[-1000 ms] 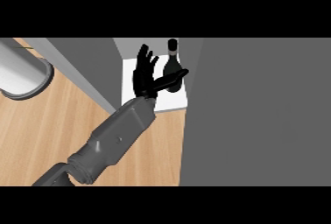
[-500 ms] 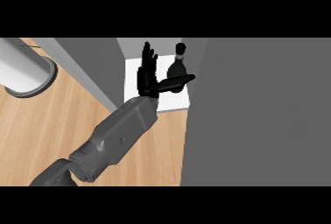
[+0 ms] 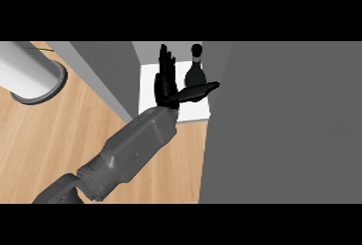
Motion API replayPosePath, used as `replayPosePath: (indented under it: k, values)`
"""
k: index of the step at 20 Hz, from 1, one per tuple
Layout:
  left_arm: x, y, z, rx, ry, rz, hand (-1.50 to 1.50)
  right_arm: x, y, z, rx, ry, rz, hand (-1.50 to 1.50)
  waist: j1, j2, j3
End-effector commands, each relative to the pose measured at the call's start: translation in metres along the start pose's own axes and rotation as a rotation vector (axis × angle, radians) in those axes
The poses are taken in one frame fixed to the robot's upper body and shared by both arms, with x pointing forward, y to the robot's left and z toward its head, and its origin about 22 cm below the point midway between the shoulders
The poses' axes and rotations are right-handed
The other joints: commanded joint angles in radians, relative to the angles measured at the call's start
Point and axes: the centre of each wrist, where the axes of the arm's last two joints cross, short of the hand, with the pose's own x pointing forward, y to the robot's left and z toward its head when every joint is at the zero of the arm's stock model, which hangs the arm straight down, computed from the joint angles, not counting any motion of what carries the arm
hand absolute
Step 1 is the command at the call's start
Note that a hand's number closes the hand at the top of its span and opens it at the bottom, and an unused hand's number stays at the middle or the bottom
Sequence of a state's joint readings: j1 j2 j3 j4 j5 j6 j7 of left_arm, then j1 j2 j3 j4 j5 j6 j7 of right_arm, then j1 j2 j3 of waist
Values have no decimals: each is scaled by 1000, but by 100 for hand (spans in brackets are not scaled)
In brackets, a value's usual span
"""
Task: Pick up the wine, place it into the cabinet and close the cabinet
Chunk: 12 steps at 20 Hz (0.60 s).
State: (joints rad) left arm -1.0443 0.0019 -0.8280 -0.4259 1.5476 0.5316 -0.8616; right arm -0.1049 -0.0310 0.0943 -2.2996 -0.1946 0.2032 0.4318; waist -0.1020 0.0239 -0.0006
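Note:
The wine (image 3: 195, 72) is a dark bottle standing upright on the white shelf floor (image 3: 198, 111) inside the cabinet. My left hand (image 3: 167, 86) is reached into the cabinet just left of the bottle, open, with fingers straight and pointing to the back. Its thumb (image 3: 199, 90) sticks out to the right across the foot of the bottle. I cannot tell whether the thumb touches the bottle. The fingers are not curled round it. My right hand shows nowhere.
The cabinet's big grey door panel (image 3: 283, 124) fills the right side, close to the thumb. A grey side wall (image 3: 106, 72) bounds the cabinet on the left. A white cylinder on a grey base (image 3: 28, 74) stands at the left on the wooden counter (image 3: 63, 139).
The fingers have straightened and drawn together to the left of the bottle. The thumb still sticks out to the right.

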Motion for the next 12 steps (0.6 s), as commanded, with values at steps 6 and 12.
replayPosePath:
  k: [6,12]
  values:
    - [-8,-2,16,-89,31,67,-150,8,6,-1,-15,12,-10,-150,28,-7,0]
    - [-16,0,31,-109,-10,45,-150,4,-3,20,-44,33,0,-150,54,-16,1]
